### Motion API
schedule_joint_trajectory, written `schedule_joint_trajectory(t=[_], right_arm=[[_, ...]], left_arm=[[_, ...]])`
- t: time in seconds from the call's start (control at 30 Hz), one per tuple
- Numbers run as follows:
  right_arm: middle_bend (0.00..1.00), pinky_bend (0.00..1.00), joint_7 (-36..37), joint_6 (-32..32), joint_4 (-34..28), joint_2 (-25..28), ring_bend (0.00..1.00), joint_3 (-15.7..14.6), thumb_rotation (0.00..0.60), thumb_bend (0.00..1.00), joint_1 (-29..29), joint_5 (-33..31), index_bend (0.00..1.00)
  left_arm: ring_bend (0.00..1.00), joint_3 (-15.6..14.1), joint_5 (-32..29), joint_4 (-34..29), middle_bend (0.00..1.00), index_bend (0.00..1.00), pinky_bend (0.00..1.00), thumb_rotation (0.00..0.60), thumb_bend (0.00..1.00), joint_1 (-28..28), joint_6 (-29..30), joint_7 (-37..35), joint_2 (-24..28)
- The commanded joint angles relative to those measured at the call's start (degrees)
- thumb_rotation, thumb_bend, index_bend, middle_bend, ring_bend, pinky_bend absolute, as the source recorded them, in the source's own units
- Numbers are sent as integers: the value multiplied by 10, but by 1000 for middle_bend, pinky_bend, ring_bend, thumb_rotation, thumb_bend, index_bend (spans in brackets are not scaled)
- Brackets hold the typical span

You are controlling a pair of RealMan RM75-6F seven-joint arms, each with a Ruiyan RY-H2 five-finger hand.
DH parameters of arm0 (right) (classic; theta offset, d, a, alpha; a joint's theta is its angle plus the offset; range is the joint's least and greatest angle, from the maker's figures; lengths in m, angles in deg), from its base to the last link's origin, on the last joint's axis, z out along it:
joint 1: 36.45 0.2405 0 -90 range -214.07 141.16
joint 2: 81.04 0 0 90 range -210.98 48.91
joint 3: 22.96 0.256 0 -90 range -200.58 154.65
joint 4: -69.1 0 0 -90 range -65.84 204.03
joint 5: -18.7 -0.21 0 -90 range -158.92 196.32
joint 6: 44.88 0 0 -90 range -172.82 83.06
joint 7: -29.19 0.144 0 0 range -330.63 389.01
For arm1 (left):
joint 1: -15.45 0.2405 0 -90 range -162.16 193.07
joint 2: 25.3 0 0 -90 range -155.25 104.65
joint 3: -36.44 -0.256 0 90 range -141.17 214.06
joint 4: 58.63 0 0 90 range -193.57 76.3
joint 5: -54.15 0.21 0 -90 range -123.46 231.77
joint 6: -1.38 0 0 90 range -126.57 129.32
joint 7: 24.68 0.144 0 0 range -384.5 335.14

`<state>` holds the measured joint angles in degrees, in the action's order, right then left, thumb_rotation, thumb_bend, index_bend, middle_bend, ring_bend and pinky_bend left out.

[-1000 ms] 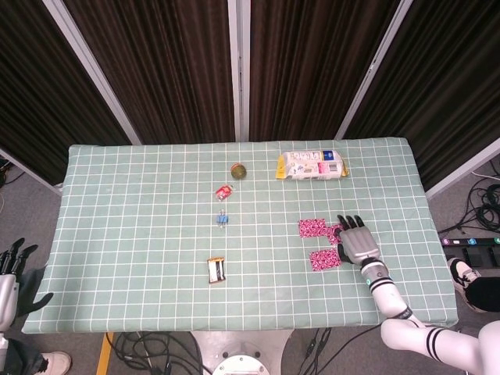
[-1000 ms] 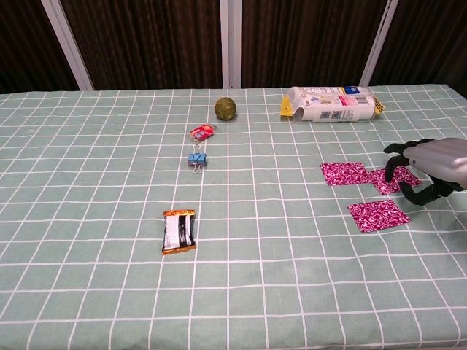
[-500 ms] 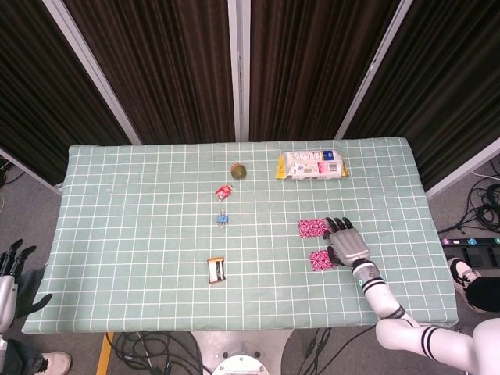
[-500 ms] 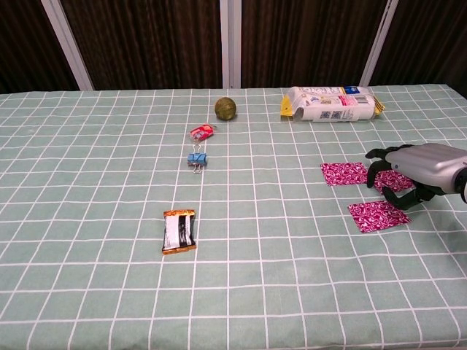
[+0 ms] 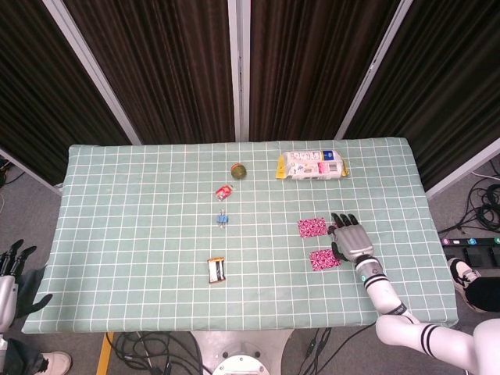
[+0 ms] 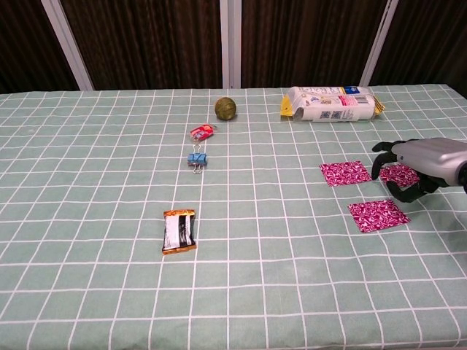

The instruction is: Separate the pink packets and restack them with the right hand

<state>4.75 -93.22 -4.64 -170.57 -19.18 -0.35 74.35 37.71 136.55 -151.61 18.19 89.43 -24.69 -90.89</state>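
Since half a second ago your right hand (image 6: pixel 413 166) has slid back toward the right, baring more of the third pink packet (image 6: pixel 400 174) beneath it; its fingers (image 6: pixel 384 156) are spread and arched, tips down over that packet, holding nothing I can make out. Largest first: the checked table (image 6: pixel 87 277) gives you wide open cloth left of the packets, but its right edge is close to your wrist, so work inward. A long snack bag (image 6: pixel 332 104) lies well behind, out of the way. All three packets lie flat and apart: the far-left one (image 6: pixel 346 173), the near one (image 6: pixel 377 215), and the one under your hand. Judge them light, thin, limp and slick, likely to skid on cloth; pin one, then pinch an edge or corner. Your left hand (image 5: pixel 9 266) hangs off the table, fingers spread.
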Motion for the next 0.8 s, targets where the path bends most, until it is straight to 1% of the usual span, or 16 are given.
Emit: schedule_joint_trajectory(t=[0.03,0.07,0.17,0.23,0.3,0.53,0.8], right_arm=[[31,0,39,-7,-18,9,0,18,513,369,3,35,315],[32,0,37,-11,-15,5,0,21,519,296,6,37,315],[35,0,14,-13,4,-14,0,33,543,141,20,27,316],[37,0,-3,-7,24,-31,0,40,576,102,32,13,317],[38,0,-18,-2,41,-45,0,44,598,94,41,1,318],[38,0,-63,21,96,-89,0,50,597,97,67,-42,319],[39,0,-87,34,126,-106,0,51,600,110,83,-68,319]], left_arm=[[132,0,0,0,154,197,137,600,56,0,0,0,0],[132,0,0,0,154,197,137,600,56,0,0,0,0],[132,1,0,0,154,197,137,600,57,-1,-1,1,0],[132,1,-1,-1,154,197,137,600,56,0,-1,1,0],[132,0,-3,-1,154,197,137,600,57,1,-1,2,0],[133,0,-7,-1,154,197,137,600,56,1,-5,3,0],[133,0,-10,1,154,197,137,600,57,-1,-9,4,-1]])
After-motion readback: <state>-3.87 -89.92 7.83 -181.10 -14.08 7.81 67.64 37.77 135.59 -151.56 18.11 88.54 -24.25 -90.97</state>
